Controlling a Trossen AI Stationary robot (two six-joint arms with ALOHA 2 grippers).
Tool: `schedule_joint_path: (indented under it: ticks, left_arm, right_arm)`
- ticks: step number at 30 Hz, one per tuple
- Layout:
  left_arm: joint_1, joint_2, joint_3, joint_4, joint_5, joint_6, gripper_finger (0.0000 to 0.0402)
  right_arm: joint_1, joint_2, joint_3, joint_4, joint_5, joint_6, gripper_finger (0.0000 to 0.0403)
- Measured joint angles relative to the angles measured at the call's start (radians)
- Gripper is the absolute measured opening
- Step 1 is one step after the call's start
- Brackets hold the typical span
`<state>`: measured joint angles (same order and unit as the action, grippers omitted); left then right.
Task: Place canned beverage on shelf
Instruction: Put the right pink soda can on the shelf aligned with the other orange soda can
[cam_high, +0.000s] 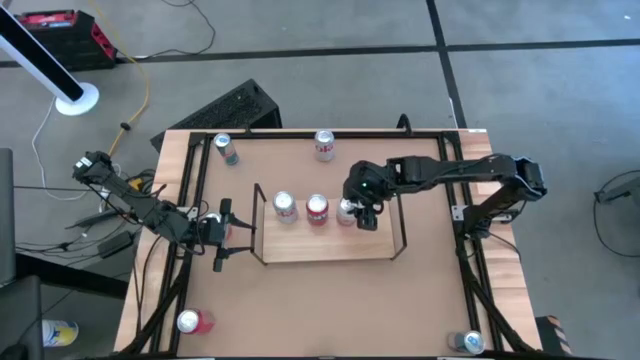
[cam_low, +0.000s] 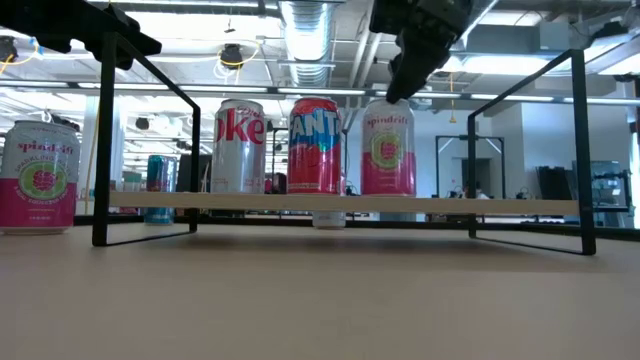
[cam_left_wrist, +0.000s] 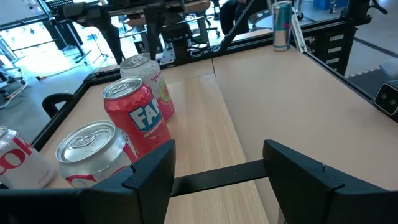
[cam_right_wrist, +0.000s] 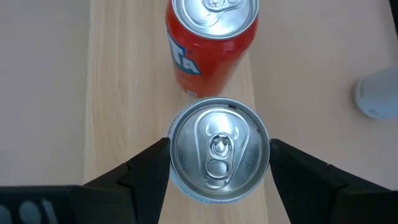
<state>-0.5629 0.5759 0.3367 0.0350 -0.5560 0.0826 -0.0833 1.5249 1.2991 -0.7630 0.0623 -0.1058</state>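
Note:
The shelf (cam_high: 330, 245), a light-wood board with black wire ends, holds three upright cans in a row: a silver cola can (cam_high: 285, 207), a red Fanta can (cam_high: 317, 208) and a pink Spindrift can (cam_high: 347, 212). My right gripper (cam_high: 358, 213) reaches in from the table's right and is part open around the pink can (cam_low: 388, 150), seen from above in the right wrist view (cam_right_wrist: 219, 162). My left gripper (cam_high: 222, 238) waits part closed and level at the shelf's left end, with the black wire between its fingers (cam_left_wrist: 149, 177). My right gripper has the pink can's top edge (cam_right_wrist: 174, 155) between its two fingers (cam_right_wrist: 146, 171), one on the near side and one on the far side. It slants down from the table's right. The can stands upright with its base at the board (cam_low: 350, 203); whether it rests there I cannot tell.
Loose cans stand on the table at the far left (cam_high: 225, 148), far middle (cam_high: 323, 145), near left (cam_high: 190, 320) and near right (cam_high: 465, 342). Black rails (cam_high: 195, 200) frame the tabletop. The board's right end (cam_high: 385, 240) is bare.

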Motion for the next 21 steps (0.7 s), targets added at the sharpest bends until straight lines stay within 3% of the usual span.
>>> schedule_joint_path:
  ticks: [21]
  left_arm:
    - [0.000,0.000,0.000,0.000,0.000,0.000,0.0228]
  right_arm:
    - [-0.015,0.000,0.000,0.002,-0.024,-0.025,0.0276]
